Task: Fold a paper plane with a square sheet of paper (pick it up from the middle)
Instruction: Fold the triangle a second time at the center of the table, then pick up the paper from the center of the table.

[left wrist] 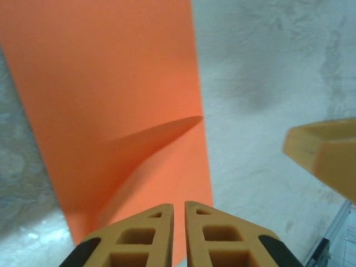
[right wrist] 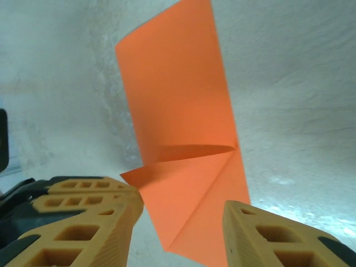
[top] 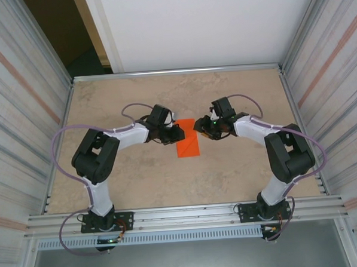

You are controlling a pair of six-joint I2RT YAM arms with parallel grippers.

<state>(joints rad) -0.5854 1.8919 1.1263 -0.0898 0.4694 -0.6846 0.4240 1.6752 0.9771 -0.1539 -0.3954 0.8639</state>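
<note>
Left gripper (left wrist: pixel 178 233) has its jaws drawn almost together, with only a thin slit between them. Its tips are down over one end of the square sheet of paper (left wrist: pixel 111 83), and I cannot tell whether any layer is pinched. It looks like pressing, to pin the sheet or flatten a crease. Right gripper (right wrist: pixel 183 204), opposite, is open and empty, its fingers poised either side of the diagonal corner fold, whose flap curls up unflattened. The sheet, already halved to a narrow strip, lies on the table (top: pixel 138 171) at centre, between both arms and within reach of each. Shaping the plane has barely begun.
</note>
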